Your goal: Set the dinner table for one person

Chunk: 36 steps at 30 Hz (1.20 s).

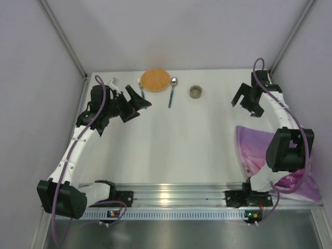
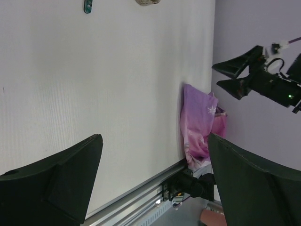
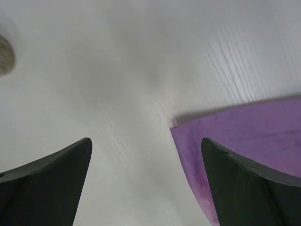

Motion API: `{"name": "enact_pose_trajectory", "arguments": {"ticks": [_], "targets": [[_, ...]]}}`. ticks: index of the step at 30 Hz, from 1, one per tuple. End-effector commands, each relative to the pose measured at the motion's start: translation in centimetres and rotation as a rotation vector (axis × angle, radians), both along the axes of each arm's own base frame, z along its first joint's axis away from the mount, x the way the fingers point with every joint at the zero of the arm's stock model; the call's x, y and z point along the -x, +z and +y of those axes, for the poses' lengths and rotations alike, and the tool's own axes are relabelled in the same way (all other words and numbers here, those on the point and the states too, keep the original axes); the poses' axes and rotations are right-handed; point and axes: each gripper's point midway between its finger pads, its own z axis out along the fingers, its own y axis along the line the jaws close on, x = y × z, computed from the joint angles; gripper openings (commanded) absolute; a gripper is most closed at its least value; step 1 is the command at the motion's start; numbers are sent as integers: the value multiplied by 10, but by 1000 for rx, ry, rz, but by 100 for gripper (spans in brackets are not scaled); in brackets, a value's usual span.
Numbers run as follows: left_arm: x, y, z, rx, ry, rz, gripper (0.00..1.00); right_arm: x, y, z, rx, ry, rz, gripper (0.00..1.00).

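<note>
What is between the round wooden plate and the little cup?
A spoon lies between the wooden plate and the little cup, its bowl end toward the back wall. The top view shows it.

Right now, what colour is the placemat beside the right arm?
The placemat is purple and pink with a white snowflake, clearest in the left wrist view.

Surface: large white rectangular tabletop, ribbed aluminium rail along near edge. Far side, left to right: round wooden plate, teal-handled metal spoon, small round grey-brown cup. Near right: purple-pink placemat.
</note>
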Motion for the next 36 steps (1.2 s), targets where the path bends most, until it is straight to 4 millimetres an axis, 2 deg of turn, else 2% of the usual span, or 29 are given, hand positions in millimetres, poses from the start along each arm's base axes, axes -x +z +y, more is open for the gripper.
{"name": "enact_pose_trajectory", "arguments": {"ticks": [1,2,11,14,15,20,21,23,24,26,27,30,31,33,34,36], "targets": [[17,13,0,2,-24,-54,99,48,-29,6,23,-8,200,100],[21,12,2,-6,-25,-46,99,50,-35,18,28,25,218,100],[24,7,5,-25,-17,-31,98,79,-100,19,76,43,414,96],[24,6,7,-32,-5,-27,98,83,-117,12,111,46,461,87],[24,5,7,-33,-3,-24,98,83,-121,11,116,51,468,79],[29,2,13,-55,26,-15,98,81,-143,6,131,62,507,59],[30,0,15,-60,34,-13,98,81,-145,7,132,65,510,44],[33,-2,17,-63,42,-8,98,78,-150,6,133,67,515,29],[34,-2,17,-63,45,-7,98,78,-151,7,131,68,516,15],[36,-4,19,-69,57,0,98,76,-153,11,127,86,520,0],[37,-5,20,-70,60,2,97,75,-153,15,127,96,516,0],[38,-7,24,-86,83,7,98,69,-147,57,166,233,500,0],[36,-7,28,-102,103,6,97,69,-140,89,188,316,488,0],[38,-9,36,-135,139,22,98,73,-132,128,178,405,464,0],[38,-2,41,-150,160,6,98,82,-122,168,156,486,433,0],[36,-1,60,-219,255,8,98,95,-111,211,121,585,402,0]]}}
